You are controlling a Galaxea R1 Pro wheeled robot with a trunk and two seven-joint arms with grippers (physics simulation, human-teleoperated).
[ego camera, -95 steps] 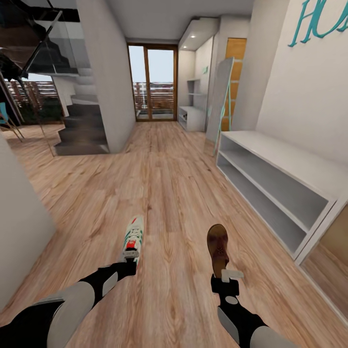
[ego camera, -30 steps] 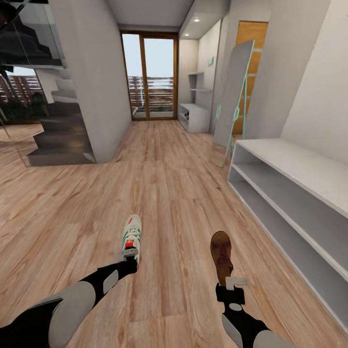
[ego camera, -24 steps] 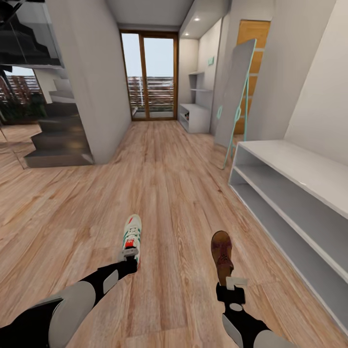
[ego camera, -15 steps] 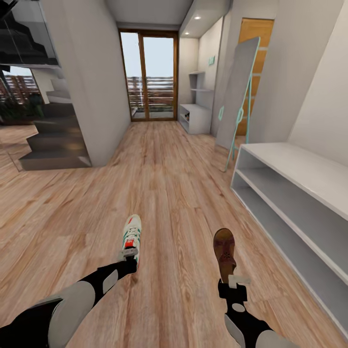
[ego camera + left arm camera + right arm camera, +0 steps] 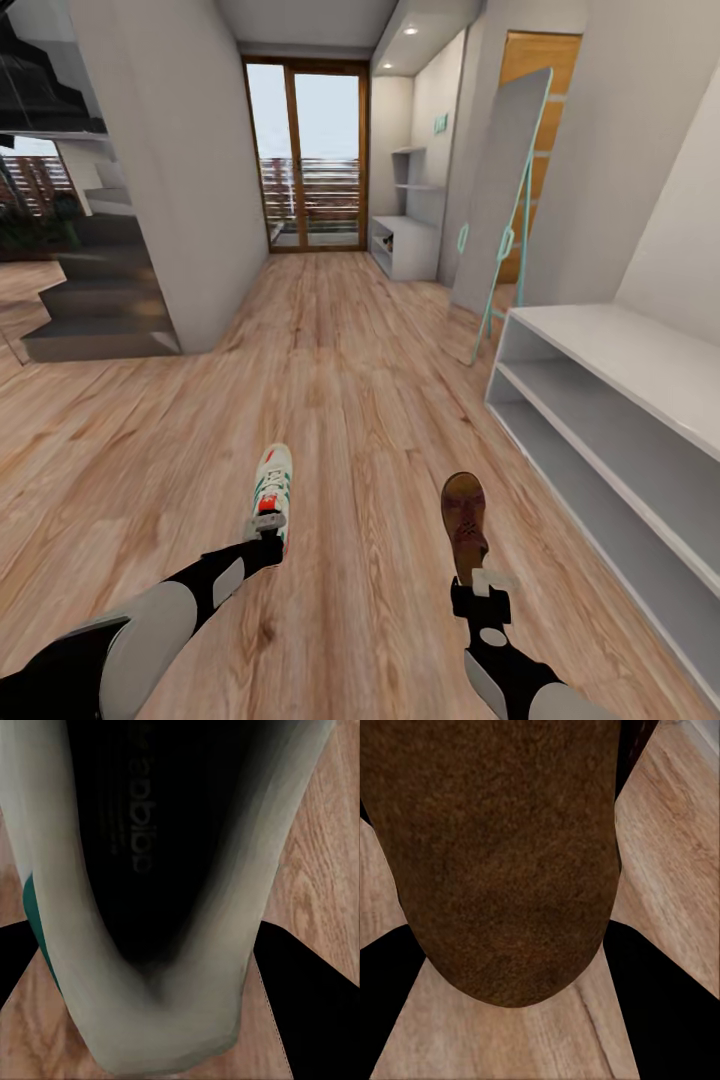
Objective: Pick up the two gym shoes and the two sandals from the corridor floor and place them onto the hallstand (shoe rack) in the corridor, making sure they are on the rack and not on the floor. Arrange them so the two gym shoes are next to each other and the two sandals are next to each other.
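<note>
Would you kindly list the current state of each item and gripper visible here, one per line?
gym shoe: held by its heel, off the floor
sandal: held by its heel, off the floor
left gripper: shut on the gym shoe
right gripper: shut on the sandal
hallstand: bench top and both shelf compartments bare in the part seen
leaning mirror: propped upright against the wall

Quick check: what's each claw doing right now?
Left claw: closed on the white low-top sneaker with teal stripes.
Right claw: closed on the flat brown leather sandal.
</note>
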